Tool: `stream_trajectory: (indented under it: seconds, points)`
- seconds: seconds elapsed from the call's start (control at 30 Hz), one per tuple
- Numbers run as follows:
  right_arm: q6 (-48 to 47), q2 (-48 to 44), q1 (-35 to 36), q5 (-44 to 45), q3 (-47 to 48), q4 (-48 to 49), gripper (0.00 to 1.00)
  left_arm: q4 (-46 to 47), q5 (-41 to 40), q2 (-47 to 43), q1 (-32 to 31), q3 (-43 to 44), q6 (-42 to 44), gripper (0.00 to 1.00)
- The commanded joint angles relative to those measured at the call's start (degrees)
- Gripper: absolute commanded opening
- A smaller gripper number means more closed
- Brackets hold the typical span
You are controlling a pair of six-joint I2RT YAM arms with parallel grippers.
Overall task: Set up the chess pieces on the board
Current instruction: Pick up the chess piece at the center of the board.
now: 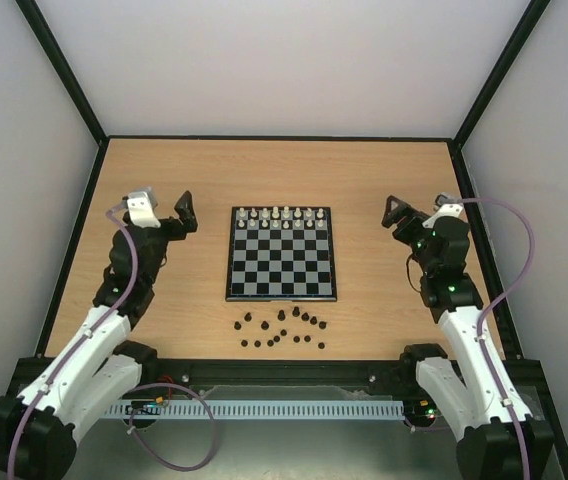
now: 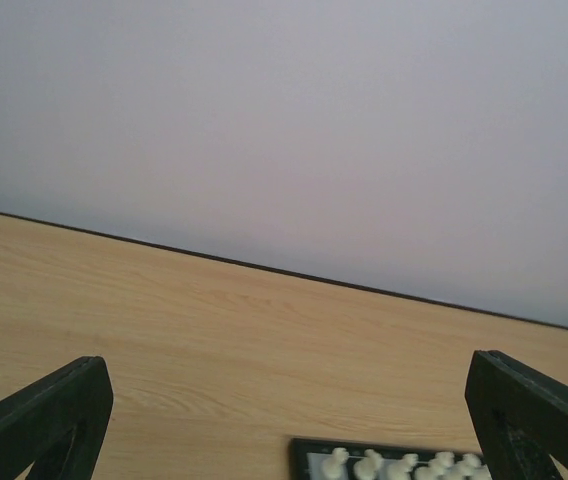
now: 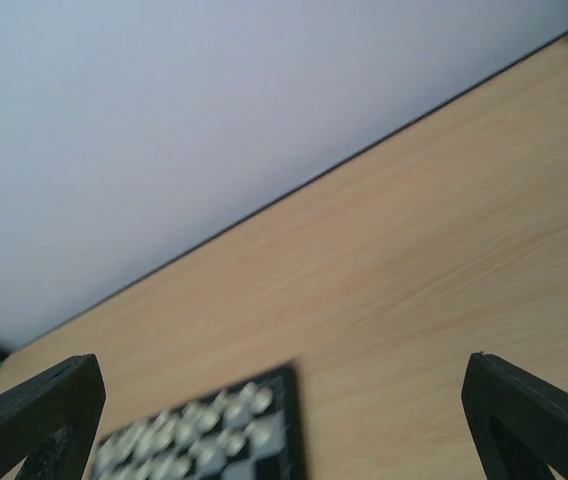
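The board (image 1: 282,262) lies in the middle of the table, with white pieces on its two far rows. The dark chess pieces (image 1: 282,331) lie loose on the wood just in front of the board's near edge. My left gripper (image 1: 186,212) is open and empty, raised to the left of the board. My right gripper (image 1: 396,214) is open and empty, raised to the right of the board. The left wrist view shows the board's far left corner (image 2: 309,452) between the wide-apart fingers. The right wrist view shows the board's far right corner (image 3: 286,420), blurred.
White pieces (image 1: 281,217) fill the board's far two rows. Black frame rails (image 1: 76,250) run along the table's sides, and pale walls stand behind. A cable tray (image 1: 264,408) lies along the near edge between the arm bases.
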Motion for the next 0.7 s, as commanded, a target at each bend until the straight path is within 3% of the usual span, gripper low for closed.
stream_trajectory:
  seconds: [0.0, 0.1, 0.23, 0.4, 0.5, 0.67]
  points:
    - [4.46, 0.01, 0.12, -17.77, 4.12, -12.18, 0.98, -13.52, 4.27, -1.6, -0.28, 5.91, -9.71, 0.99]
    - [7.52, -1.34, 0.14, -20.31, 4.99, -17.78, 0.99, -17.14, 9.85, -2.95, -0.36, 7.32, -10.74, 0.99]
    - [7.7, -3.74, 0.16, -28.0, 3.23, -17.21, 0.98, -24.5, 11.22, -6.8, -0.33, 8.42, -14.03, 0.99]
    - [7.38, -5.25, 0.17, -34.41, -0.62, -15.38, 0.99, -21.76, 17.79, -13.14, -0.31, 2.04, -19.28, 1.0]
    - [5.15, -4.71, 0.69, -35.02, -0.93, -17.45, 0.99, -20.38, 22.75, -14.35, -0.35, 0.06, -21.26, 1.0]
    - [4.23, -2.91, 4.72, -31.81, 0.2, -19.89, 0.98, -28.16, 26.67, -9.93, -0.37, 4.93, -21.24, 1.0]
